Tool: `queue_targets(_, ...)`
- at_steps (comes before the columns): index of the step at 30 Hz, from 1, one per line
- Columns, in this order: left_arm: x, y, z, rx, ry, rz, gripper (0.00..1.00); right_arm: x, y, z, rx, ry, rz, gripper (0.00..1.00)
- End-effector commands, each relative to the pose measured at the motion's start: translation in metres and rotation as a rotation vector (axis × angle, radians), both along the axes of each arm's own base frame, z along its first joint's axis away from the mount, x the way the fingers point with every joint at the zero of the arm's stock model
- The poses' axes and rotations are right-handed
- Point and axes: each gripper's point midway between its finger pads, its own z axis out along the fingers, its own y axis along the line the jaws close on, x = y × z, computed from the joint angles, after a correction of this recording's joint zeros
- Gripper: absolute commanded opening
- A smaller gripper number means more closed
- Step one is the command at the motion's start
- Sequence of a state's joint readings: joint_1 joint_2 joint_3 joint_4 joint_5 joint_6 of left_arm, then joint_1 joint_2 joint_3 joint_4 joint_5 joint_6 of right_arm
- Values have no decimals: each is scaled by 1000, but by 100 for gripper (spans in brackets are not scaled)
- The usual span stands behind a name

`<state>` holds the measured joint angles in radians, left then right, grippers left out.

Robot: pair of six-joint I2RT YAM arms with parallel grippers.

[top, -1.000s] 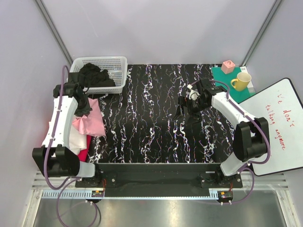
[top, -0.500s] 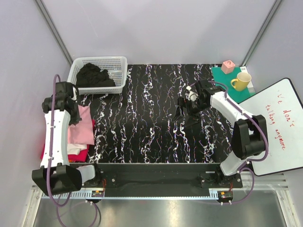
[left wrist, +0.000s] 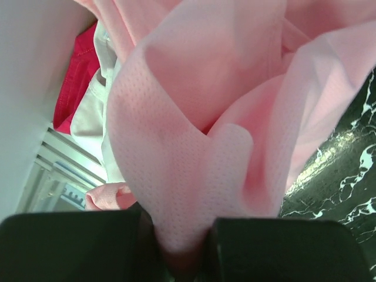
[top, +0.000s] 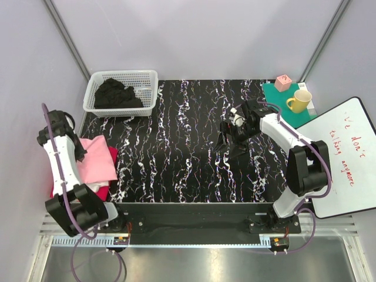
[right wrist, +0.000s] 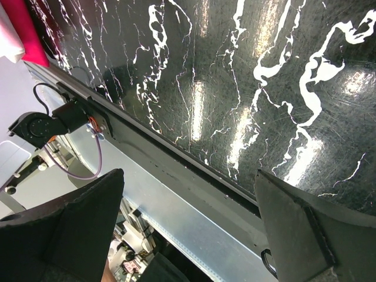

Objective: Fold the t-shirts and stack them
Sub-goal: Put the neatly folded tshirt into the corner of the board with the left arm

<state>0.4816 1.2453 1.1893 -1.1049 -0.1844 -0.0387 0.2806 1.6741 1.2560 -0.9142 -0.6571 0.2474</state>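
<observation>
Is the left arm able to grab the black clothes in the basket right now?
Probably not yet: the left tool is shut on the pink shirt, so it's full. The way to the black clothes in the basket looks free.

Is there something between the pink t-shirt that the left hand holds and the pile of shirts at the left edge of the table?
Nothing visible does. The left hand is shut on the pink t-shirt, which hangs right above the pile's red shirt and white shirt.
</observation>
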Motion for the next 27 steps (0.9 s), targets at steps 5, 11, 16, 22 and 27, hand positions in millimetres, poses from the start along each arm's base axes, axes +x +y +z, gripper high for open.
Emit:
queue_targets(5, 50, 35, 11, -57, -146, 31, 0, 3, 3, 1, 7, 1, 18, 100)
queue_targets(11, 42, 56, -9, -121, -110, 121, 0, 3, -2, -3, -23, 1, 17, 100)
queue_targets(16, 28, 58, -21, -152, -91, 195, 0, 5, -4, -7, -43, 0, 18, 100)
queue_targets(22, 3, 46, -37, -159, -26, 266, 63, 11, -4, -10, -55, 4, 21, 100)
queue_targets(27, 7, 42, -5, -113, -148, 249, 99, 8, -5, -12, -59, 7, 22, 100)
